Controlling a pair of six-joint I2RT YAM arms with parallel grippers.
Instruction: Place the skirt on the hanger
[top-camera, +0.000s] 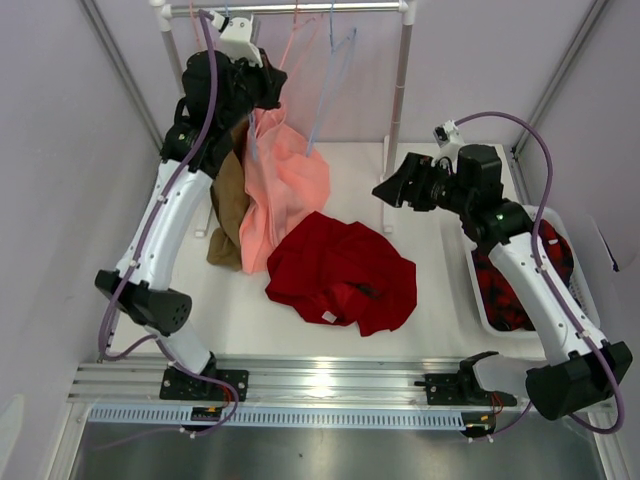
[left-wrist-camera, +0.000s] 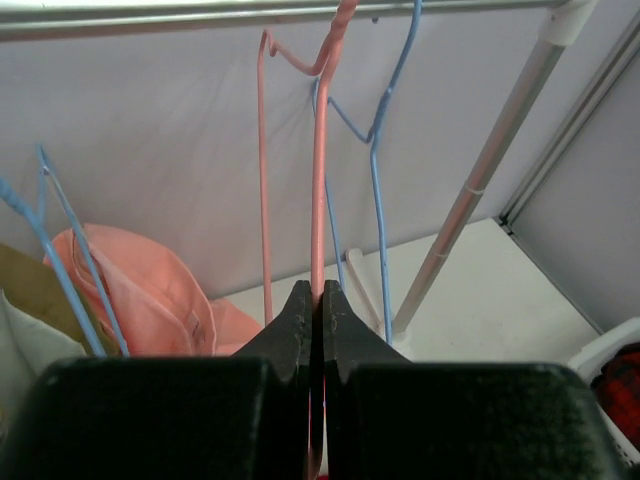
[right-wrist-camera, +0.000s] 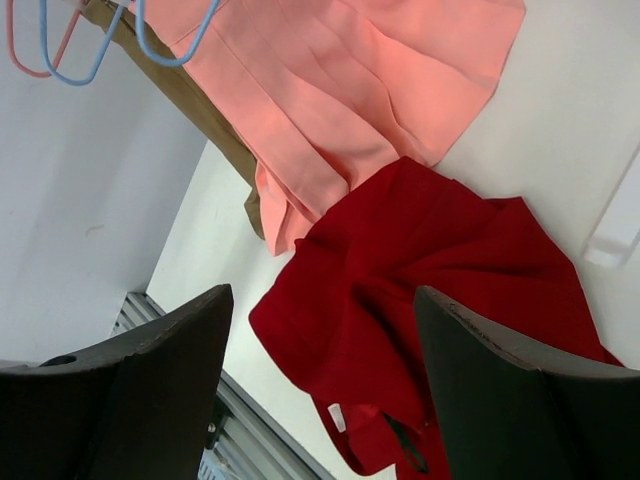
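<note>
The dark red skirt (top-camera: 340, 272) lies crumpled on the white table, its small white label (right-wrist-camera: 335, 417) near the front edge. It also shows in the right wrist view (right-wrist-camera: 420, 260). The pale pink hanger (left-wrist-camera: 320, 180) hangs by its hook from the rail (left-wrist-camera: 200, 12) and shows faintly in the top view (top-camera: 292, 50). My left gripper (left-wrist-camera: 318, 292) is raised at the rack (top-camera: 272, 95) and is shut on the hanger's lower wire. My right gripper (right-wrist-camera: 322, 292) is open and empty. It hovers right of the skirt (top-camera: 392, 190), tilted toward it.
A salmon-pink garment (top-camera: 285, 185) and a brown garment (top-camera: 228, 205) hang at the rack's left. Light blue hangers (left-wrist-camera: 378, 150) hang next to the pink one. The rack's right post (top-camera: 397, 90) stands behind the skirt. A white basket (top-camera: 482, 300) with plaid cloth sits at the right.
</note>
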